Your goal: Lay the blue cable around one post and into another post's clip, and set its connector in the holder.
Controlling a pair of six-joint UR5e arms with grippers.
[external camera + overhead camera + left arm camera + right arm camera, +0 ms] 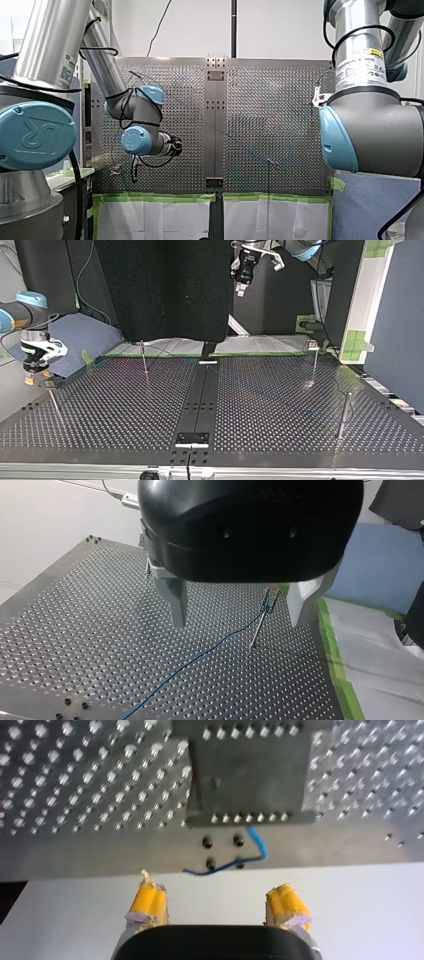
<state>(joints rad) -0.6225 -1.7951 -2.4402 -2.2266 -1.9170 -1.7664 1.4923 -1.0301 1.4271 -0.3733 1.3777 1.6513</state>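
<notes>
Silvery perforated table [280,100] fills the front view, split by a dark centre strip [200,400], edged at one end with green tape [155,197] over a white sheet [150,220], with a pale wall behind. The blue cable [200,655] is thin and lies flat across the holes. In the left wrist view it runs from a cluster of dark screws near the table's edge up to a slim post [257,630] and meets it just under its head; whether it sits in a clip there cannot be told. My left gripper [237,622] hangs well to the left of that post with its metal fingers spread wide and nothing between them. Only the right wrist view shows the cable's other end: a loose curl, thicker and brighter blue at its tip, lying on the table's rim strip just beside a dark plate [245,770]. It lies ahead of my right gripper [216,890], whose yellow pads [147,901] stand apart and empty. The top view alone shows both grippers clear of the table, my left high over the far edge, my right off the side at the view's left, and the cable only as a faint line.
</notes>
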